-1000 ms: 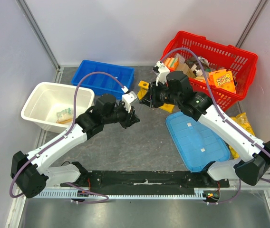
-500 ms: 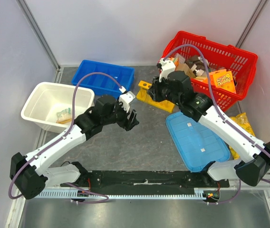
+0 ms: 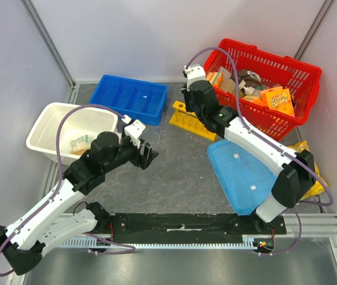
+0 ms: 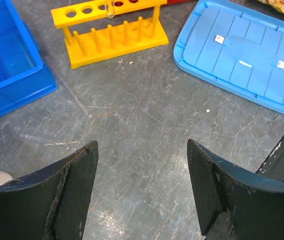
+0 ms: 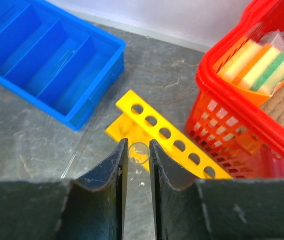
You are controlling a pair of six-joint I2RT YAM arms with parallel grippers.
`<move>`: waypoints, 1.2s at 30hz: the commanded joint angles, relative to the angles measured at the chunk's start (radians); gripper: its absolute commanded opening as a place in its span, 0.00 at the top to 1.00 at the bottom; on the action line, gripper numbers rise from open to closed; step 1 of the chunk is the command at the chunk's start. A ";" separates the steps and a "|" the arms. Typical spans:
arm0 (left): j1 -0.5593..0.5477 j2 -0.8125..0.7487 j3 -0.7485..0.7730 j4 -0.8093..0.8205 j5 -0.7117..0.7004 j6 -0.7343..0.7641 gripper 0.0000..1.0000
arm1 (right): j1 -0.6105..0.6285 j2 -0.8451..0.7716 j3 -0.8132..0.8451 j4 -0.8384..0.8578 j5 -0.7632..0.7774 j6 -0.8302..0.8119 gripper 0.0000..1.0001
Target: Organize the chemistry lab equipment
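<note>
The yellow test-tube rack (image 3: 199, 124) stands in front of the red basket, its row of holes empty. My right gripper (image 5: 138, 150) hangs just above the rack's (image 5: 168, 134) left end, shut on an upright clear tube (image 5: 138, 152). The left wrist view shows that tube's tip (image 4: 110, 8) at the rack's top bar (image 4: 107, 7). Another clear tube (image 5: 80, 146) lies flat on the table beside the rack. My left gripper (image 3: 149, 155) is open over bare table, and nothing lies between its fingers (image 4: 141, 146). A small bag (image 3: 80, 143) lies in the white bin.
A blue divided tray (image 3: 130, 98) sits at the back left, next to the white bin (image 3: 45, 129). The red basket (image 3: 302, 89) holds sponge packs and boxes. A blue lid (image 3: 245, 175) lies right of centre, with a yellow chip bag (image 3: 306, 155) beyond it.
My left gripper opened and drew back toward the near left. The right arm swung back over the rack's left end, carrying the tube.
</note>
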State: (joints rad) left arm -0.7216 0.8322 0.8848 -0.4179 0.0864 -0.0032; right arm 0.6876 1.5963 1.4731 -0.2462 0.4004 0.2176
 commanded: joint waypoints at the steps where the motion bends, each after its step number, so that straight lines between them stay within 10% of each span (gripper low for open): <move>1: -0.002 -0.085 -0.064 0.014 -0.082 -0.015 0.22 | -0.020 0.057 0.068 0.159 0.069 -0.052 0.72; 36: -0.002 -0.151 -0.089 0.047 -0.132 -0.021 0.21 | -0.068 0.237 0.089 0.211 0.037 0.025 0.68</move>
State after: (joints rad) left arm -0.7216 0.6907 0.8017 -0.4133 -0.0257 -0.0059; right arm 0.6235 1.8450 1.5543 0.0082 0.4458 0.1902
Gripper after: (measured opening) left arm 0.784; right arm 0.317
